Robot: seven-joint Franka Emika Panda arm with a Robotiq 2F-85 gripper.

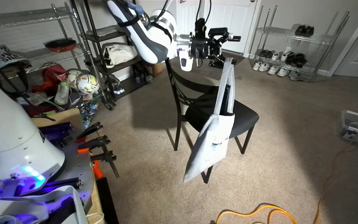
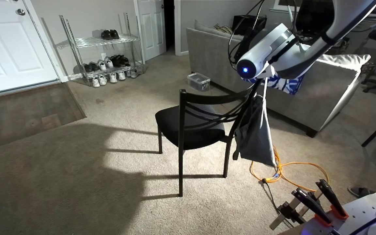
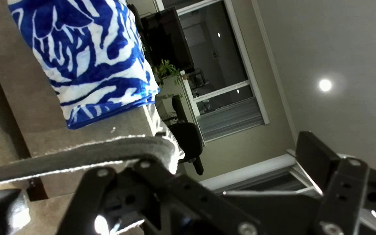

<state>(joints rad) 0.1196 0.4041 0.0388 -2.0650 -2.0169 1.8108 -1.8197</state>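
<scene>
My gripper stands open above the chair, its two fingers well apart. A grey cloth tote bag hangs from it by its straps, looped over the lower finger. In the wrist view a grey strap bends around the left finger; the space between the fingers holds nothing. The bag hangs beside the back of a black chair. One back post shows between the straps; whether it passes through the loop I cannot tell. In an exterior view the arm hides my gripper, while the bag shows beside the post.
A sofa with a blue and white blanket stands near. Metal shelves with shoes are by the wall. An orange cord and a clear bin lie on the carpet. Clamps jut from the robot's table.
</scene>
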